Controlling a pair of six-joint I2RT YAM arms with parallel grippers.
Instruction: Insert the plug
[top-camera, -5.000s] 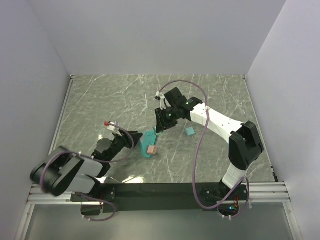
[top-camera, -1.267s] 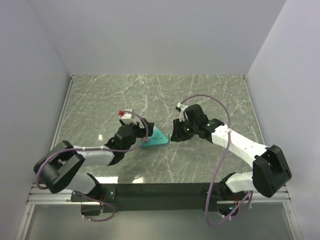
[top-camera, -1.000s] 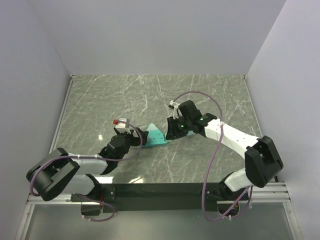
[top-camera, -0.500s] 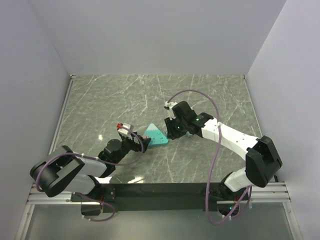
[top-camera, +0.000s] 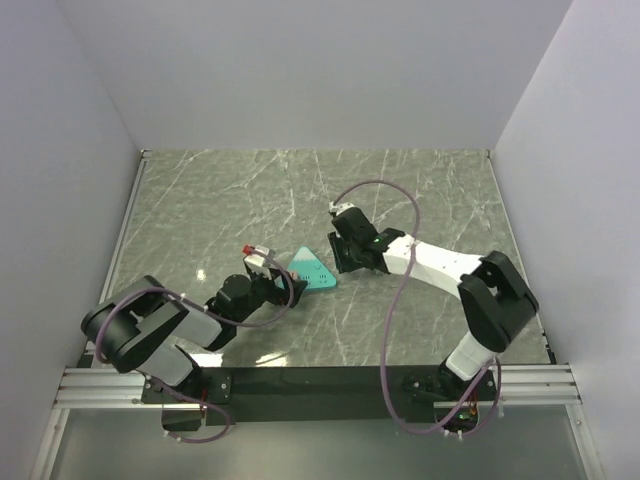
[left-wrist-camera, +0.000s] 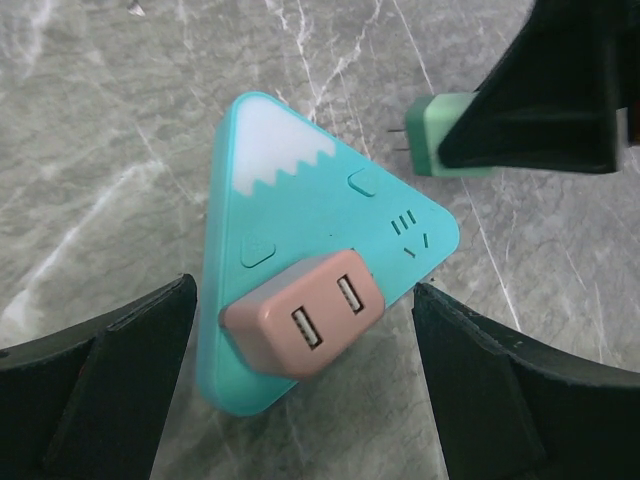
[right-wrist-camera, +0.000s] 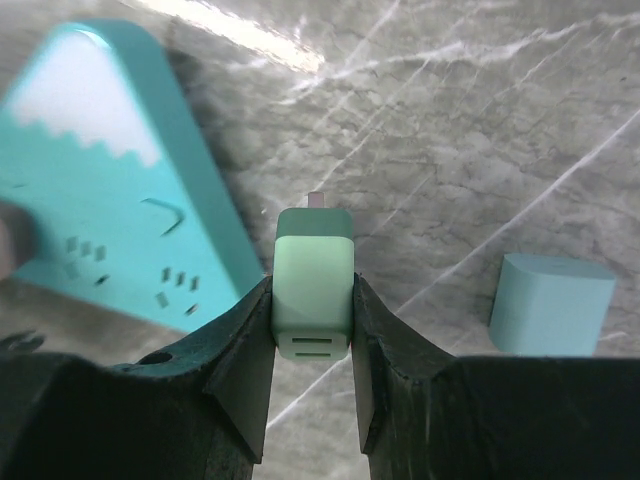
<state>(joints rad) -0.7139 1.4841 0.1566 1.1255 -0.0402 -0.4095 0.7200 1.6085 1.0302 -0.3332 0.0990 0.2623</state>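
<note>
Currently, your right pincer (right-wrist-camera: 312, 290) grips the green plug (right-wrist-camera: 312, 300), just right of the teal triangular power strip (left-wrist-camera: 300, 190) on the table (left-wrist-camera: 100, 120), prongs short of it, your left pincer (left-wrist-camera: 304, 288) spread wide astride the strip, pink USB charger (left-wrist-camera: 300, 320) seated in its face.

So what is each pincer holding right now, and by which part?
Right pincer grips the green plug by its two side faces, prongs forward. Left pincer is open, holding nothing, straddling the teal triangular power strip.

The strip (top-camera: 313, 270) now points to 12 o'clock. My right gripper (right-wrist-camera: 312, 288) has swung the green plug (right-wrist-camera: 313, 265) down to its 3 o'clock edge, and my left gripper (left-wrist-camera: 305, 322) has let go, back at 8 o'clock.
</note>
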